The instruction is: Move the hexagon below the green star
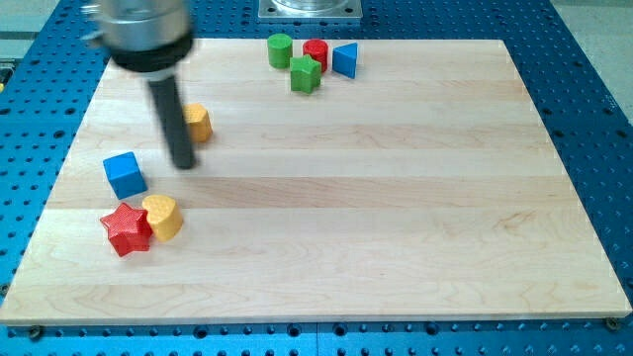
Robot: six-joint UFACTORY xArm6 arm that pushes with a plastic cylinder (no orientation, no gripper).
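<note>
Yellow, light and rigid, the hexagon (199, 123) is sitting just right of my tip (183, 164), a jawless end effector holding nothing, seemingly sliding easily if pushed on its left face toward the star (306, 74).

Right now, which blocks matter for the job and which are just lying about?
For the job: my tip, yellow hexagon, green star.
Lying about: green cylinder, red cylinder, blue triangle, blue cube, red star, yellow heart.

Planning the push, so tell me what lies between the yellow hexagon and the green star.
Camera view: only bare board between the yellow hexagon and the green star. My tip sits at the hexagon's lower left.
</note>
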